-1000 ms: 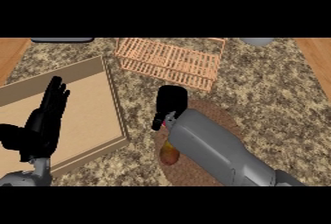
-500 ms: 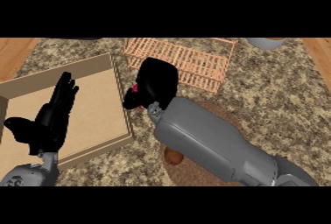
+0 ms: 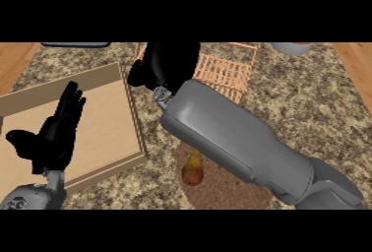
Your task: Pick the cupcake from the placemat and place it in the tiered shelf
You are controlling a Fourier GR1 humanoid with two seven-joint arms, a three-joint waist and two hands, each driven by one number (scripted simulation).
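My right hand (image 3: 166, 63) is at the top middle, over the left end of the orange slatted tiered shelf (image 3: 227, 73). Its fingers are curled downward, and the cupcake is hidden inside them. The grey right forearm crosses the view from the lower right and covers much of the round brown placemat (image 3: 227, 193). At the left, my left hand (image 3: 56, 134) rests open with fingers up, over a flat wooden tray (image 3: 109, 106).
A small orange-brown food item (image 3: 193, 170) lies on the placemat's left side, by the forearm. A grey dish (image 3: 294, 47) shows at the top right and a dark grey object (image 3: 73, 45) at the top left. The counter is speckled stone.
My right hand has risen from the placemat and travelled up and left to the shelf's left end. A pink speck showed at its fingers half a second ago. The left hand stayed open.
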